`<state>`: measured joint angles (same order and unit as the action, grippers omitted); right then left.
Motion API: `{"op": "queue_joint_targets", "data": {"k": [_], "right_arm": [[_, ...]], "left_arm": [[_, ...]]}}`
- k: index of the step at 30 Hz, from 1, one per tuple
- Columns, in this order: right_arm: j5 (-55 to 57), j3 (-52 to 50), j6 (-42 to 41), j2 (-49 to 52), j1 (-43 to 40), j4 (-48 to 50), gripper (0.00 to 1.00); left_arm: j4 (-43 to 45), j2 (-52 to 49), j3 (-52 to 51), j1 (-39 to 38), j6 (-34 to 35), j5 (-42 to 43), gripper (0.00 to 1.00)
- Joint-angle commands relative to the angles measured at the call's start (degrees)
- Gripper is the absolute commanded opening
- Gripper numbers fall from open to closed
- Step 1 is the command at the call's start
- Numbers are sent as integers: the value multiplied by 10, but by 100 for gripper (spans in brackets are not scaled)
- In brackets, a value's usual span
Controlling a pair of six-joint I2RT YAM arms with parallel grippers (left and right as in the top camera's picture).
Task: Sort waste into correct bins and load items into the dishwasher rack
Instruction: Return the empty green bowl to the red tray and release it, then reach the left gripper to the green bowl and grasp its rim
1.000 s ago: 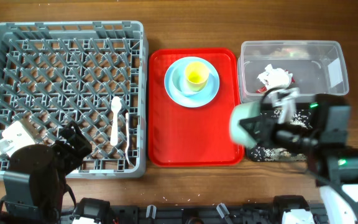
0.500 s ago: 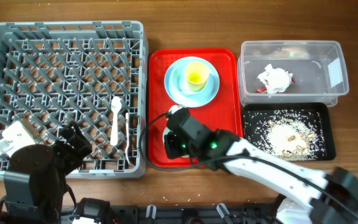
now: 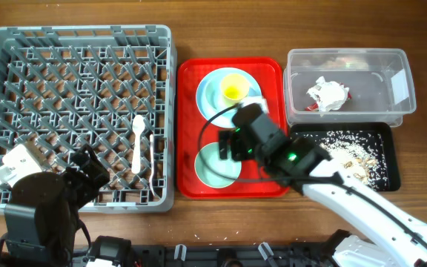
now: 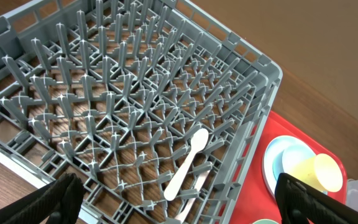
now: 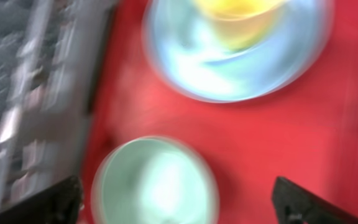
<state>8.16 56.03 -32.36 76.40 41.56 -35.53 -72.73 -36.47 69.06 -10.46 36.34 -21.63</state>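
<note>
The pale blue-green bowl (image 3: 215, 166) (image 5: 154, 186) stands upright on the red tray (image 3: 269, 174), at its near left. My right gripper (image 3: 227, 148) (image 5: 179, 208) hangs open just over it, its fingers apart from the rim; the right wrist view is blurred. The light blue plate (image 3: 212, 99) (image 5: 185, 56) carries the yellow cup (image 3: 233, 87) (image 5: 241, 12) at the tray's far end. A white spoon (image 3: 137, 139) (image 4: 188, 163) lies in the grey dishwasher rack (image 3: 80, 33) (image 4: 253, 118). My left gripper (image 3: 87, 169) (image 4: 182, 202) is open and empty above the rack's near edge.
The clear tub (image 3: 399, 55) at the far right holds the crumpled white wrapper (image 3: 326, 94). In front of it, the black tray (image 3: 390, 159) holds beige rice-like scraps (image 3: 351, 148), partly hidden by my right arm. A white fork (image 4: 194, 191) lies beside the spoon.
My right arm swung left from the black tray to the red tray with the bowl, set it down upright and opened. The left arm has not moved.
</note>
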Motion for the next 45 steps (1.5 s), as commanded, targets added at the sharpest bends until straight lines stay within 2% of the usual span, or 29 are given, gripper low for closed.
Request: {"op": "queue_joint_targets", "data": {"k": [1,27,31,36,38,39,41,42,43,45], "right_arm": [[69,7,9,-5,-39,-14,100],[68,7,9,-4,-49,-16,100],[69,7,9,-4,-49,-16,100],[69,7,9,-4,-49,-16,100],[69,7,9,-4,-49,-16,100],[68,7,9,-4,-49,-16,100],[68,7,9,-4,-49,-16,100],[68,7,9,-4,-49,-16,100],[69,7,9,-4,-49,-16,100],[69,7,9,-4,-49,-16,100]], "left_arm": [[2,1,2,2,5,-10,100],[2,1,2,2,5,-10,100],[85,1,2,2,4,-35,100],[125,1,2,2,4,-35,100],[124,2,2,2,6,14,100],[121,0,2,2,5,119,96],[121,-9,-14,2,6,302,62],[121,-16,-28,2,6,361,52],[122,-24,-47,2,6,393,45],[122,-44,-83,1,4,398,31]]}}
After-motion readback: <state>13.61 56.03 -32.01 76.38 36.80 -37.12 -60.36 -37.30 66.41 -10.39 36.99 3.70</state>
